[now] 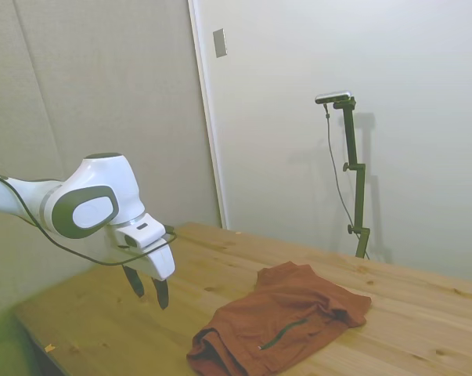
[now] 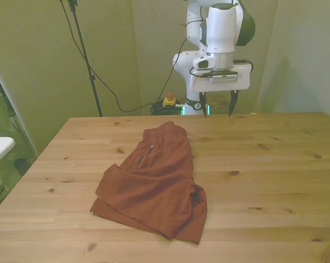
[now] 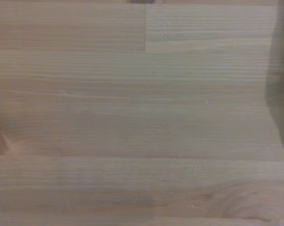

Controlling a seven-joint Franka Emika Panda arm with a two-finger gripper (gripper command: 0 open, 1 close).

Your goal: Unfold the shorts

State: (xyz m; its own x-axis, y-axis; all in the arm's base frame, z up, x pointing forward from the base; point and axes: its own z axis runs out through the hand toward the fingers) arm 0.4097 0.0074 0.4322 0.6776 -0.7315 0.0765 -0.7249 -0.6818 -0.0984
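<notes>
The shorts (image 2: 152, 182) lie on the wooden table (image 2: 274, 181), toward the front view's left of centre and stretch from near the far edge across the middle of the surface. The fabric is rust-brown, folded over itself and rumpled, with one layer overlapping another along the near edge. A dark zipper pocket line (image 2: 141, 159) runs across the upper layer. In the side view the shorts (image 1: 282, 319) occupy the lower centre, with the zipper line (image 1: 282, 333) showing as a dark diagonal stroke on the top layer.

From the shorts, the gripper (image 2: 218, 104) stands at roughly 1 o'clock in the front view, well apart from the cloth and beyond it, near the far edge of the table. It hangs above the table with no contact. Its two dark fingers (image 2: 232, 102) point down and are spread apart, released, with nothing between them. In the side view the gripper (image 1: 148, 287) hovers over bare wood at about 9 o'clock from the shorts.

The wrist view shows only plain table boards (image 3: 132, 117) with a dark, blurred band at one edge.
</notes>
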